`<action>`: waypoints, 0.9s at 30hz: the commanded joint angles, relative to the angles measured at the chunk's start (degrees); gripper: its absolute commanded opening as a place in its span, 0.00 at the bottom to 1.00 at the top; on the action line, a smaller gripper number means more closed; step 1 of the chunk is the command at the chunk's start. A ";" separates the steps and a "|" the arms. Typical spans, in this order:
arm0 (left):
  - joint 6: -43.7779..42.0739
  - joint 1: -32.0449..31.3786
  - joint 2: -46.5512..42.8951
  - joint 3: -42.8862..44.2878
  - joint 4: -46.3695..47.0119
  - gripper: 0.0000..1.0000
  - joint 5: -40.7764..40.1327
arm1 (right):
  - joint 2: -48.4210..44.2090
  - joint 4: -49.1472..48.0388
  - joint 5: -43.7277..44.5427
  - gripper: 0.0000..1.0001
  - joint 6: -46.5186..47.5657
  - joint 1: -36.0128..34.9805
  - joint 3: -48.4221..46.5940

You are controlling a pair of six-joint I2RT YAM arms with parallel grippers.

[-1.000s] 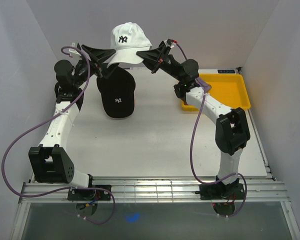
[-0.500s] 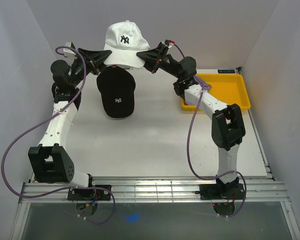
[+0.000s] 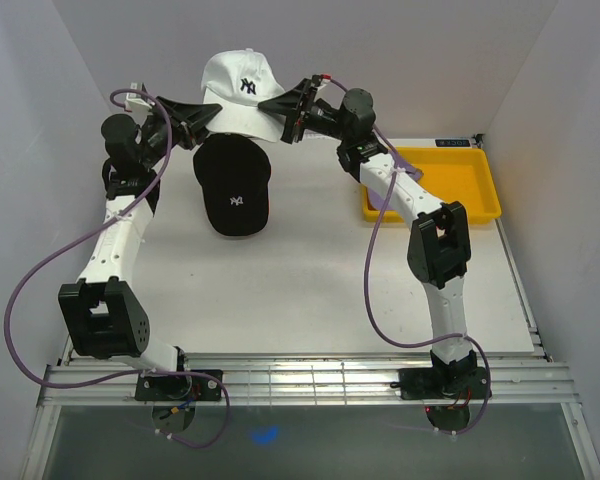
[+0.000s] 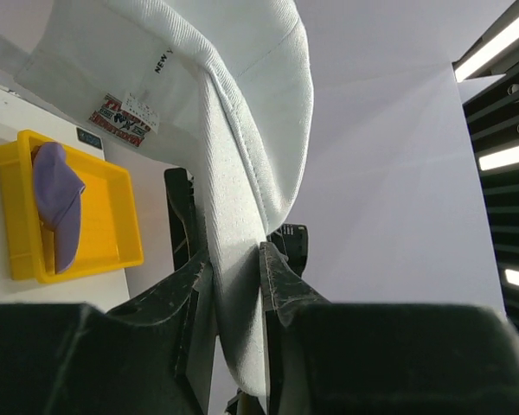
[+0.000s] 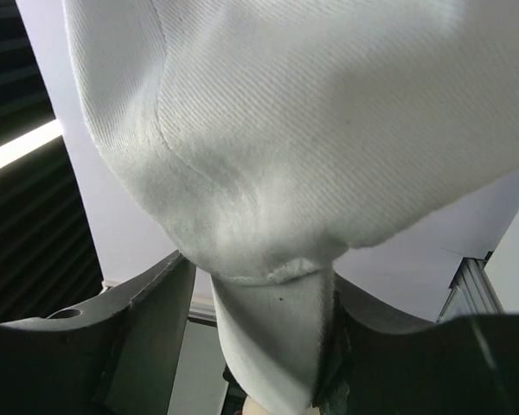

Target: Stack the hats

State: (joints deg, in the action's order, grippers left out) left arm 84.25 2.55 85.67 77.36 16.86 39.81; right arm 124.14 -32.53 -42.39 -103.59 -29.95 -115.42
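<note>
The white hat (image 3: pixel 242 92) with a dark logo hangs high above the table's far side. My left gripper (image 3: pixel 206 118) is shut on its left edge; in the left wrist view the white fabric (image 4: pixel 233 130) is pinched between both fingers (image 4: pixel 278 278). My right gripper (image 3: pixel 280 110) stands open at the hat's right edge. In the right wrist view the hat (image 5: pixel 329 130) droops between the spread jaws, with a gap beside the left finger (image 5: pixel 156 303). Below it, the black hat (image 3: pixel 235 185) with a white logo lies on the table.
A yellow tray (image 3: pixel 460 185) sits at the far right of the table. In the left wrist view that tray (image 4: pixel 112 233) holds a purple hat (image 4: pixel 56 203). Grey walls close in the table on the left, back and right.
My left gripper closed on the white hat's left edge. My right gripper opened from its grip on the right edge. Hat and both grippers shifted a little left.
</note>
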 commanded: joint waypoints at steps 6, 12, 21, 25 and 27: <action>-5.23 0.62 0.64 1.56 -2.01 0.00 -2.90 | -1.97 3.52 -3.84 0.55 4.71 0.07 -2.71; -5.50 0.62 1.17 1.83 -1.92 0.00 -5.00 | -2.41 3.88 -4.89 0.58 5.33 -0.01 -2.01; -3.65 0.62 -1.29 -2.21 3.96 0.00 -10.01 | -3.81 1.42 -4.19 0.60 4.01 0.16 1.15; -3.74 0.79 -2.26 -3.36 5.81 0.00 -11.34 | -3.99 -1.04 -3.66 0.58 2.26 0.16 2.12; -3.56 0.79 -2.43 -4.32 6.51 0.00 -11.60 | -3.90 -1.30 -3.40 0.54 1.82 0.16 1.95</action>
State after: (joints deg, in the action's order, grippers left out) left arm 82.41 2.63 86.35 74.24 20.29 32.16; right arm 124.09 -27.59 -45.34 -100.36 -30.00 -113.14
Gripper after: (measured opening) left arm 0.306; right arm 0.559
